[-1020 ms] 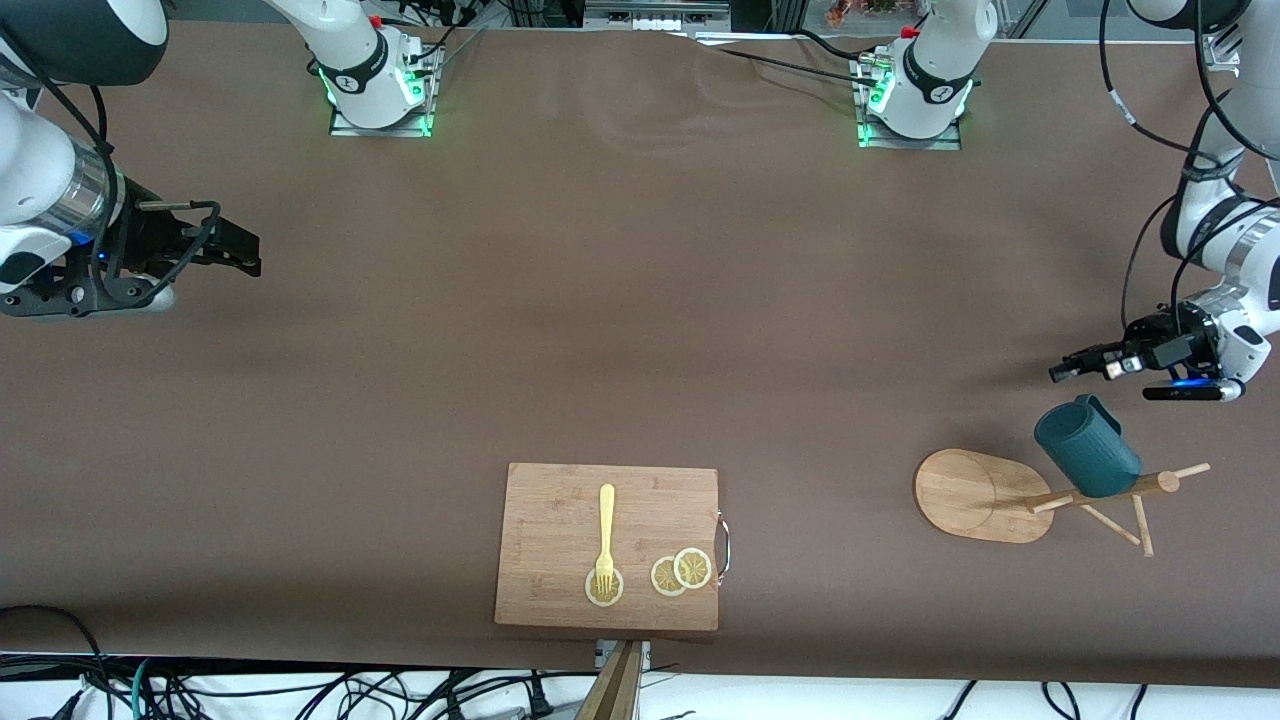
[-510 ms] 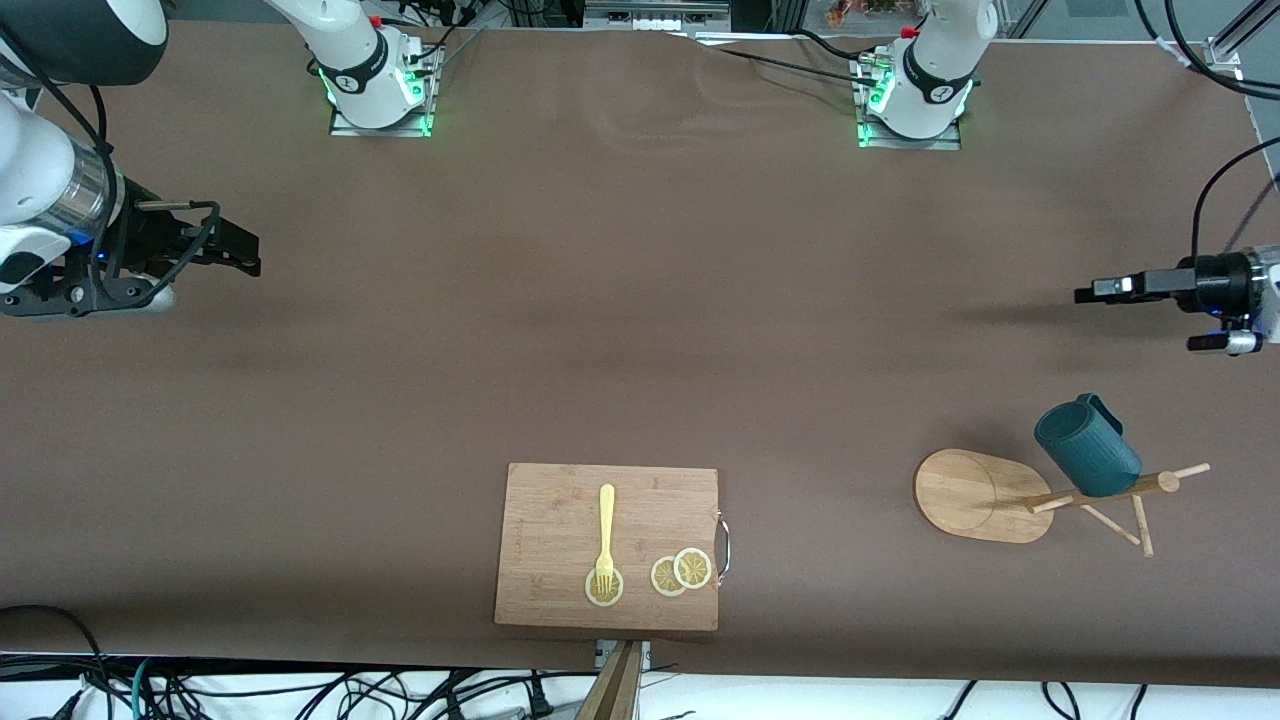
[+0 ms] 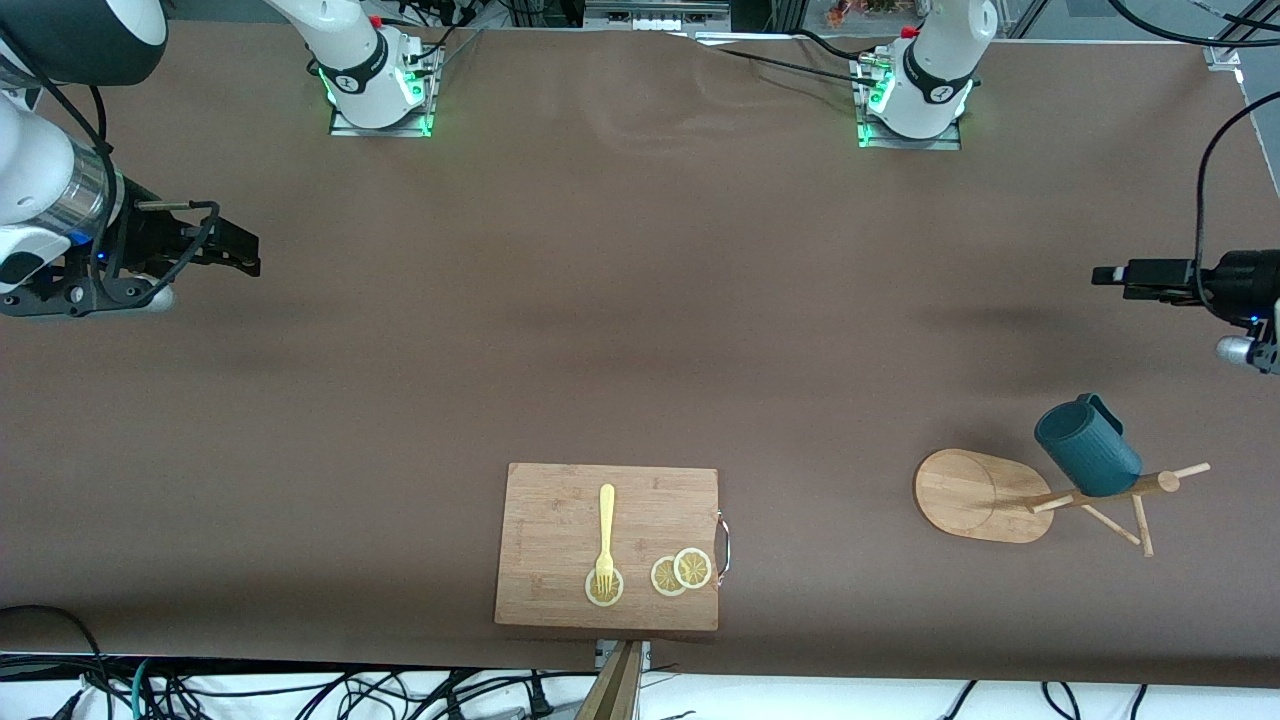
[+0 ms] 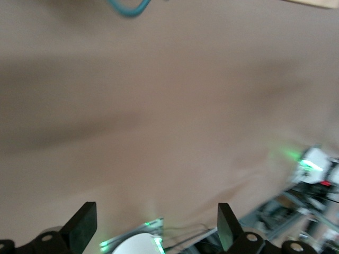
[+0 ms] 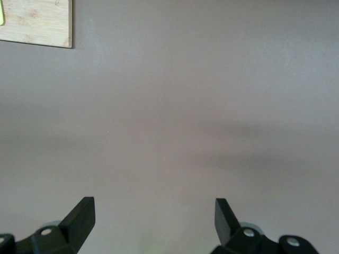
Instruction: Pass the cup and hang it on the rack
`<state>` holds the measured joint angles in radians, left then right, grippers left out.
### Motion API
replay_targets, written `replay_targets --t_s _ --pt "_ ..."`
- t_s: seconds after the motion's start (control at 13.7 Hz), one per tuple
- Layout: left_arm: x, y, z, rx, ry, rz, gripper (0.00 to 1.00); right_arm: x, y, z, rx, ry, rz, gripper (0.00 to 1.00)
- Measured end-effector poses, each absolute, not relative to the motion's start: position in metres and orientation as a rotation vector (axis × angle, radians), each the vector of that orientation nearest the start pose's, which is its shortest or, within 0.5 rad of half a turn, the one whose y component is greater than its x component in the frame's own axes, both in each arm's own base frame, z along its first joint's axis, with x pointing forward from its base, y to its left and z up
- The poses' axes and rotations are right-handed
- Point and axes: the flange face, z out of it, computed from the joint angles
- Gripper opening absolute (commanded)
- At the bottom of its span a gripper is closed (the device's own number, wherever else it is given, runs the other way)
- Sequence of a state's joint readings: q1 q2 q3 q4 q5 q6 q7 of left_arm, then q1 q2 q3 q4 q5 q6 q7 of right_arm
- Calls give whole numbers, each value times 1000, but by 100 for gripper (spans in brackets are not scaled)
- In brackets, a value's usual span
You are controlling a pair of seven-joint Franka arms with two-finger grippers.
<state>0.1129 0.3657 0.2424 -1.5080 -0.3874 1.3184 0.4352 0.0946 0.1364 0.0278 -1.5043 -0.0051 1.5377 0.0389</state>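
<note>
The dark teal cup (image 3: 1088, 448) hangs on a peg of the light wooden rack (image 3: 985, 494), which stands at the left arm's end of the table. A bit of the cup's handle (image 4: 128, 7) shows in the left wrist view. My left gripper (image 3: 1105, 274) is open and empty, up in the air over bare table, apart from the cup and rack. In its own view the fingers (image 4: 83, 225) stand wide apart. My right gripper (image 3: 245, 253) waits open and empty over the right arm's end of the table; its fingers (image 5: 80, 217) frame bare table.
A rectangular wooden cutting board (image 3: 560, 520) with a metal handle lies near the table's front edge, with a yellow fork (image 3: 605, 535) and lemon slices (image 3: 681, 571) on it. Its corner (image 5: 37, 24) shows in the right wrist view. Both arm bases stand along the table's back edge.
My left gripper has risen and drawn away from the cup toward the table's end, leaving the cup hanging on the rack. The right arm has not moved.
</note>
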Motion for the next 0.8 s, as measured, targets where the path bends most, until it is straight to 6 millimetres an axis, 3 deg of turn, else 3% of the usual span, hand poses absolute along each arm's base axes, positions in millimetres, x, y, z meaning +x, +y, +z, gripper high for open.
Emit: replay_targets --t_s 0.29,0.44,0.58,0.8 --pt "612 70 481 -3302 185 546 100 586 70 575 -3144 -131 161 100" --pt "623 45 500 -3238 201 428 100 586 70 575 -3144 -131 161 100" --pt "634 42 521 -3196 208 277 100 586 70 575 -3144 -130 161 100" --pt "640 52 572 -3139 197 2 100 586 70 575 -3144 -130 162 100"
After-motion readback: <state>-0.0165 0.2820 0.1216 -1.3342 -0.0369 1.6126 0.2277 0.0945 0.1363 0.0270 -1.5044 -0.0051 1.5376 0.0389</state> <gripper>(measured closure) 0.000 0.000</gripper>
